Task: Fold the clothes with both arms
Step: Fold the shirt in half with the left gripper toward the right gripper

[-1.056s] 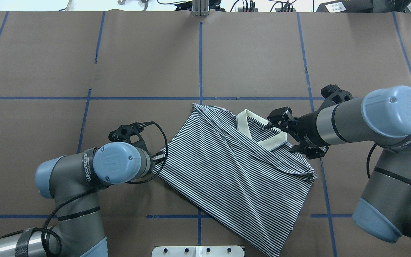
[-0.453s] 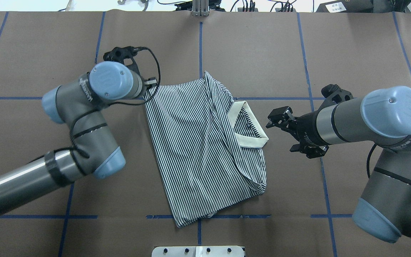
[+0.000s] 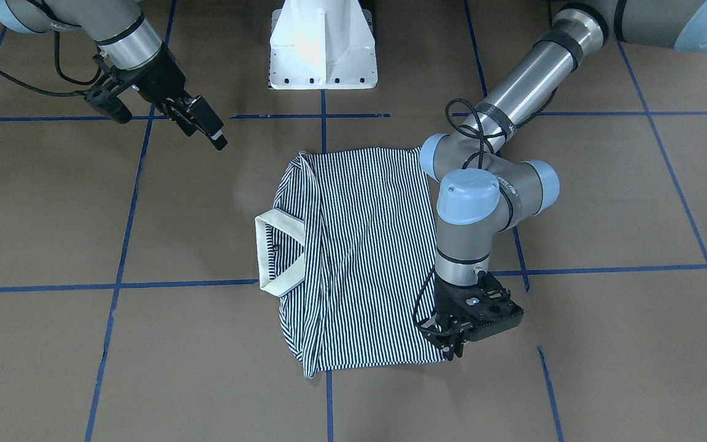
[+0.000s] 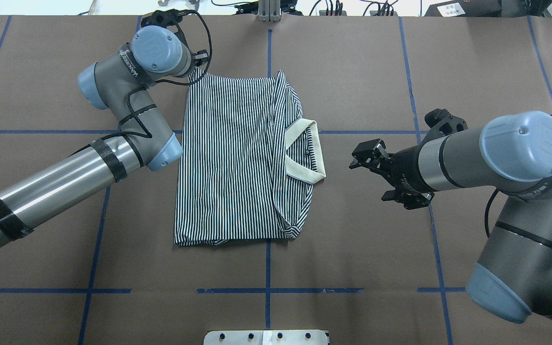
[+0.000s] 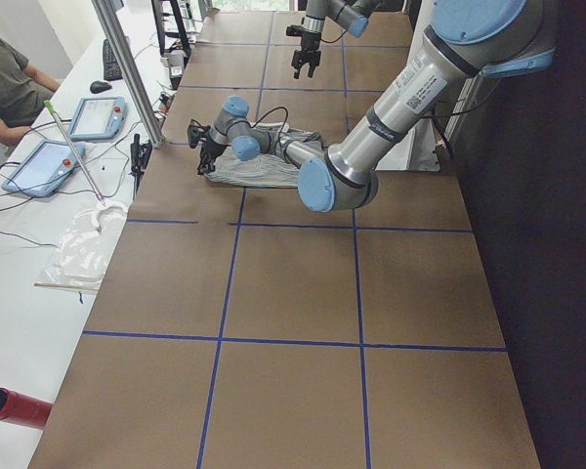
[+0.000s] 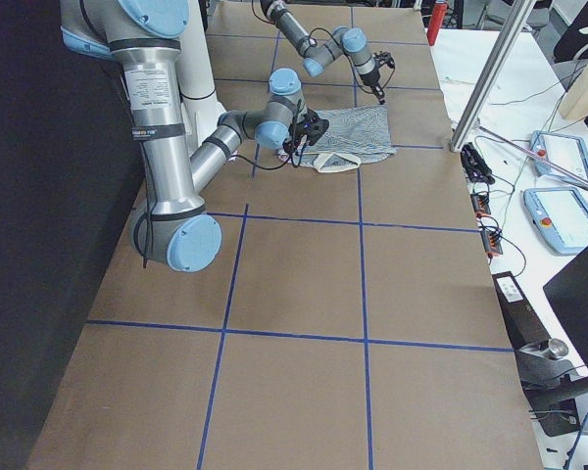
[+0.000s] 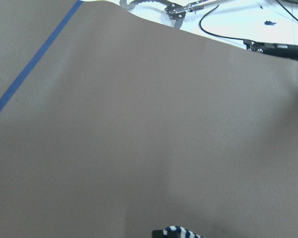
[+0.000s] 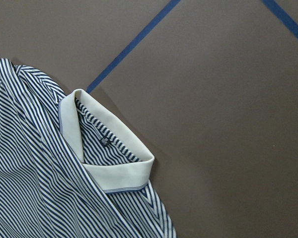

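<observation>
Step in hand, prob: squaring up a half-folded shirt before the cross fold. The navy-and-white striped polo shirt [image 4: 228,158] lies flat near the centre of the brown paper-covered table [image 4: 352,72]. It's doubled lengthwise, w/ the cream collar [image 4: 318,153] on the side facing the R arm. The left black two-finger gripper [image 3: 452,348] sits low at the far corner opposite the collar, starting to let go of the fabric; L wrist cam shows a bit of stripe at its tip. The right black two-finger gripper [image 4: 369,178] hovers just off the collar, jaws apart, empty, not touching cloth. Next: L must finish letting go, and R must take the collar end. Keep layers aligned, no bunching.
</observation>
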You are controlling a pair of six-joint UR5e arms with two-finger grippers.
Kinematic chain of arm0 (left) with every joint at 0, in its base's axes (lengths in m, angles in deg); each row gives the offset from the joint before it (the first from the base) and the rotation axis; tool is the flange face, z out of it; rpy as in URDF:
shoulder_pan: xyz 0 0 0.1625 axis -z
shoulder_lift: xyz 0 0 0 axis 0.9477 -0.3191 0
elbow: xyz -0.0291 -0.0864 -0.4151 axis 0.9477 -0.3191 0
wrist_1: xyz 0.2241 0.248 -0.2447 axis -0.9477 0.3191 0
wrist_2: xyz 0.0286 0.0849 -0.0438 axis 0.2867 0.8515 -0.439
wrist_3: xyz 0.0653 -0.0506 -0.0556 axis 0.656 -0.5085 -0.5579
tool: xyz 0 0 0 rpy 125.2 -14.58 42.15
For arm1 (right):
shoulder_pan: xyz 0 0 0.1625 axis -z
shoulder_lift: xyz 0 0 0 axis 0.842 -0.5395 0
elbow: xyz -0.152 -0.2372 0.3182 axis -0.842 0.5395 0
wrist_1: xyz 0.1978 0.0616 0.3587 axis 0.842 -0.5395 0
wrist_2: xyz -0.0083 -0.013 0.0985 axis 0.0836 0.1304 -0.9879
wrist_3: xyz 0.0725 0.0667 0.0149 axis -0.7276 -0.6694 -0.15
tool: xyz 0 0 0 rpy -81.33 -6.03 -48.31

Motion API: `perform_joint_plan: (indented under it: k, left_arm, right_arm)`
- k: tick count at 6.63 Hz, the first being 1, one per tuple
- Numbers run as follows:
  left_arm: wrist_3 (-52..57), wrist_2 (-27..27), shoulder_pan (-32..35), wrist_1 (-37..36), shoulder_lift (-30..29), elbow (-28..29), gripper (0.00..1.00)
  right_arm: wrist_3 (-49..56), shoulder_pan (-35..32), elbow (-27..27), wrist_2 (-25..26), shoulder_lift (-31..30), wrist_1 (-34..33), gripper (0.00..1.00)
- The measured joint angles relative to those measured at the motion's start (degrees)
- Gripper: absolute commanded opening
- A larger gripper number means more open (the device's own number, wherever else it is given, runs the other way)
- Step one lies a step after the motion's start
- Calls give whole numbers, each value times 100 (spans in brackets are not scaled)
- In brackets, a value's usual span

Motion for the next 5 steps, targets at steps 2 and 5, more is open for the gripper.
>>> perform_joint_plan:
  k: [2, 5]
  left_arm:
    - [26, -788, 188, 101, 543, -1019, 67]
    - [26, -1810, 348, 97, 2009, -3236, 67]
  right_arm:
    - [223, 203, 746, -4, 731, -35, 100]
    - [2184, 905, 1360, 137, 1531, -930, 100]
